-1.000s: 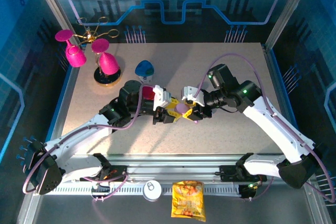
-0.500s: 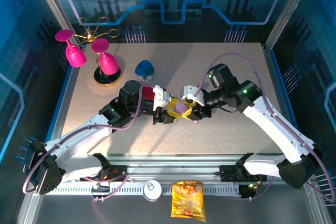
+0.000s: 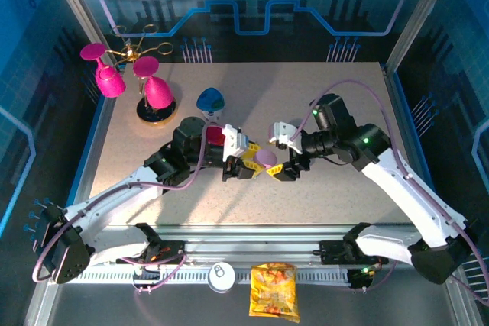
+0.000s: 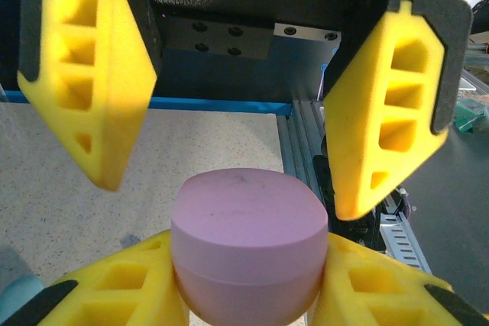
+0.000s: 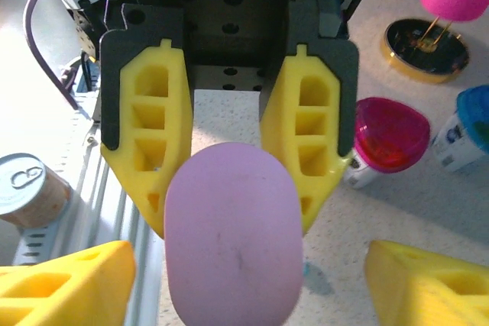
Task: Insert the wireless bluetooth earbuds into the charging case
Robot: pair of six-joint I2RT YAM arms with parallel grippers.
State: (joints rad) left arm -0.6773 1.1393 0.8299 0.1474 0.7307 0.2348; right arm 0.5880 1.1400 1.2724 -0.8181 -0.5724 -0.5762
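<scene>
Grippers are meeting at the middle of the table [image 3: 336, 89]. We are seeing the left gripper [image 3: 246, 164] clamping its yellow fingers [image 4: 157, 261] on the two sides of the purple case [image 4: 248, 242]. The case is looking closed, with a thin seam running around it, though from these angles we are not fully sure of it. The right gripper [image 3: 278, 153] is facing the case from the opposite side. Its jaws are standing wide apart, one finger on each side of the case, and they are not touching it. A magenta case [image 3: 216, 137] is lying just behind the left gripper, and a blue case [image 3: 210, 101] is sitting farther back. A can [image 3: 221, 276] and a snack bag [image 3: 273, 292] are resting near the arm bases.
</scene>
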